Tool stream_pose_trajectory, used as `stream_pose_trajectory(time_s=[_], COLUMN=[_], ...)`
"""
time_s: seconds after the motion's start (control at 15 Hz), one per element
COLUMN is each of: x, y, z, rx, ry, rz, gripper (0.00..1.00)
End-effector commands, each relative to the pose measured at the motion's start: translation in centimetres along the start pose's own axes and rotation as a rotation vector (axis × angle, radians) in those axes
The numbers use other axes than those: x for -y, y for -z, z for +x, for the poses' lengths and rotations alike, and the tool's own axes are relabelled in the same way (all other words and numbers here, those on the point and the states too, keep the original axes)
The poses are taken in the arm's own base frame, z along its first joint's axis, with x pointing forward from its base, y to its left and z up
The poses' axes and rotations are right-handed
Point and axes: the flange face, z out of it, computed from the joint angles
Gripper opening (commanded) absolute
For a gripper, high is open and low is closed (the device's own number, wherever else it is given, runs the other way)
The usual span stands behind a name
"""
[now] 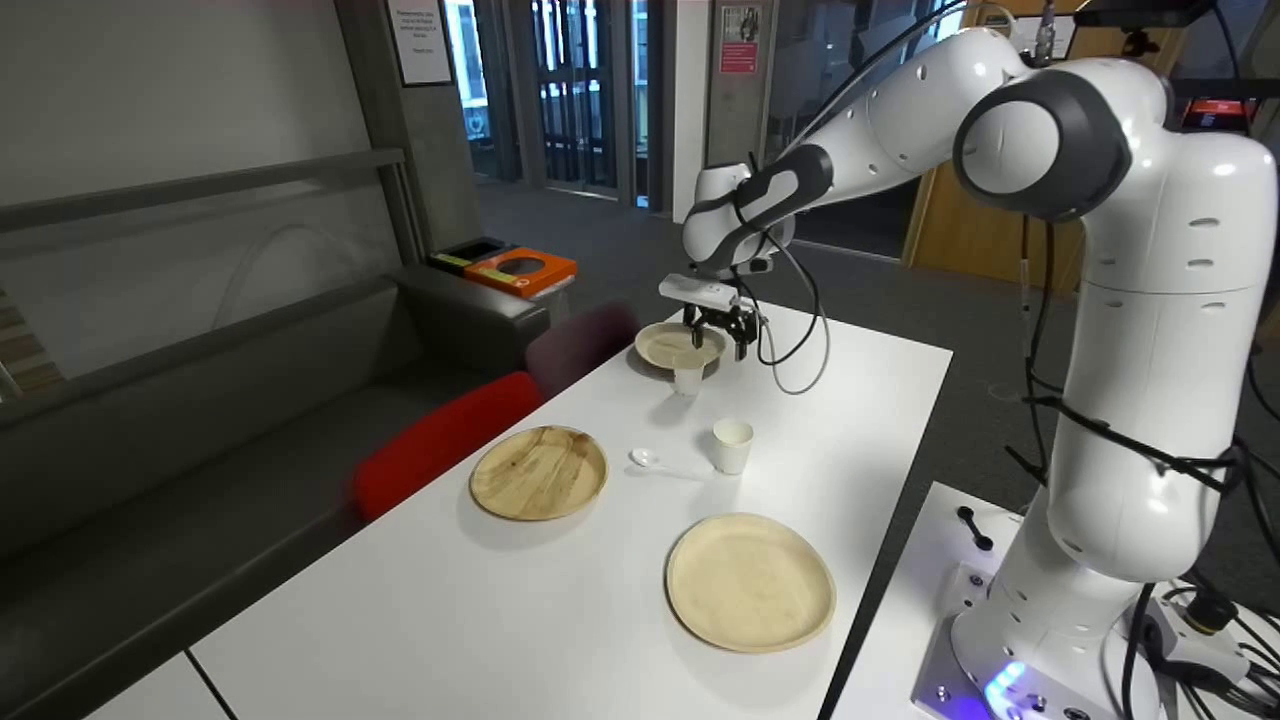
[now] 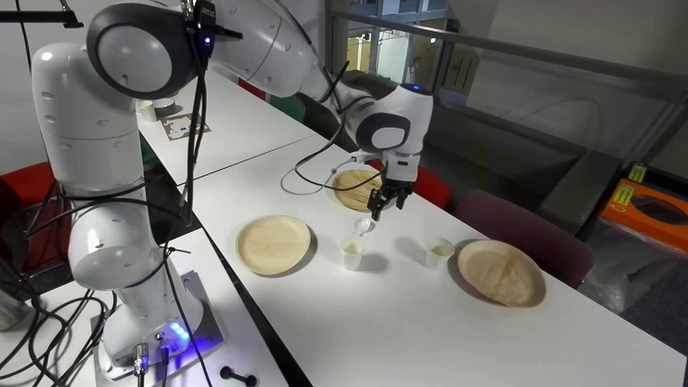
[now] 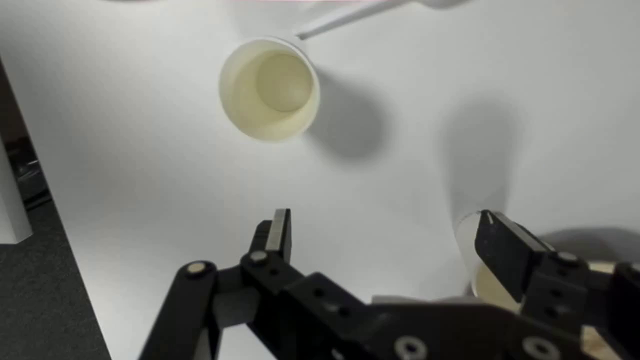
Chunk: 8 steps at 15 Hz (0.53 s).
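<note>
My gripper (image 1: 719,346) hangs above the white table with its jaws spread wide. In the wrist view nothing sits between its fingers (image 3: 278,232). Below it, towards the top of that view, an upright pale cup (image 3: 269,90) shows its bare inside. A second cup (image 3: 467,242) lies partly hidden behind the right-hand finger; I cannot tell any contact there. Both exterior views show this cup (image 2: 438,252) standing beside a round wooden plate (image 2: 501,273). A white spoon (image 1: 645,458) rests on the table close to the nearer cup (image 1: 733,446).
Two more round plates lie on the table: a striped plate (image 1: 540,473) by the far edge and a paler plate (image 1: 750,582) towards the robot base. A red chair (image 1: 445,440) and a maroon chair (image 2: 527,236) border the table. Loose cable loops (image 1: 815,370) hang beside the wrist.
</note>
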Motion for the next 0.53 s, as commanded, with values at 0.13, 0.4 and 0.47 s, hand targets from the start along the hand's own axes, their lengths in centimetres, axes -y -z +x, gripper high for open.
stream_pose_trajectory(time_s=[0.13,0.4,0.47], x=[-3.5,-4.8,-4.8], y=[-2.4,-2.8,-2.7], z=[-3.1,-3.9,-3.8], rx=[-0.043,-0.046,-0.046], ry=[0.103,0.122,0.121], rz=[-0.078,-0.085,-0.083], gripper=[1.00,1.00,1.00])
